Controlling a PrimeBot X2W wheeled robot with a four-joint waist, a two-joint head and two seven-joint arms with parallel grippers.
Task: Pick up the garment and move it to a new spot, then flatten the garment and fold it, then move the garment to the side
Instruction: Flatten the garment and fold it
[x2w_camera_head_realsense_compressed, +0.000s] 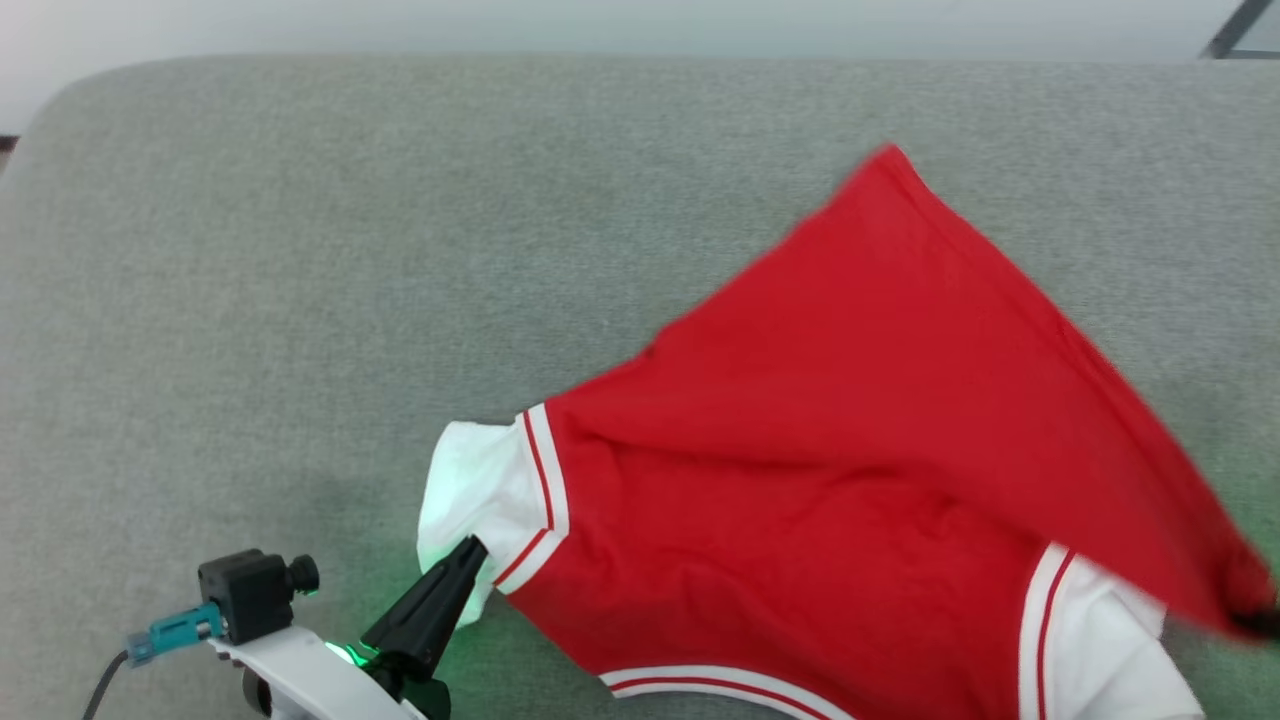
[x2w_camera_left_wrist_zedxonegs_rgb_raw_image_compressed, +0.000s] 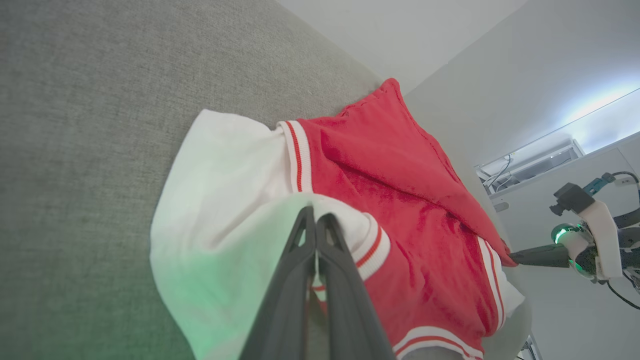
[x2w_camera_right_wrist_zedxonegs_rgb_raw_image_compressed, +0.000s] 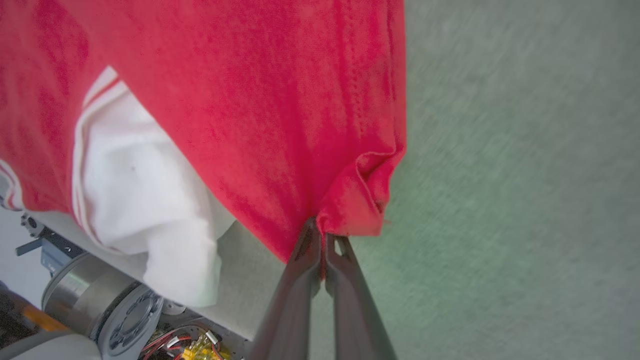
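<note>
The garment (x2w_camera_head_realsense_compressed: 850, 450), a bright red shirt with white sleeves and red-and-white trim, lies spread over the right half of a grey fabric surface (x2w_camera_head_realsense_compressed: 300, 300). My left gripper (x2w_camera_head_realsense_compressed: 470, 548) at the lower left is shut on the garment's white left sleeve (x2w_camera_left_wrist_zedxonegs_rgb_raw_image_compressed: 220, 200); in the left wrist view the cloth bunches over its closed tips (x2w_camera_left_wrist_zedxonegs_rgb_raw_image_compressed: 316, 212). My right gripper (x2w_camera_head_realsense_compressed: 1262, 622) at the far right edge is shut on a red hem corner (x2w_camera_right_wrist_zedxonegs_rgb_raw_image_compressed: 360, 200), pinched at its tips (x2w_camera_right_wrist_zedxonegs_rgb_raw_image_compressed: 322, 232) and pulled up and over the shirt's body. The other white sleeve (x2w_camera_right_wrist_zedxonegs_rgb_raw_image_compressed: 150, 210) hangs beneath that raised flap.
The grey surface stretches wide to the left and back, ending at a rounded far edge (x2w_camera_head_realsense_compressed: 600, 60) against a pale wall. In the right wrist view, robot base parts and wires (x2w_camera_right_wrist_zedxonegs_rgb_raw_image_compressed: 125, 320) sit just past the surface's near edge.
</note>
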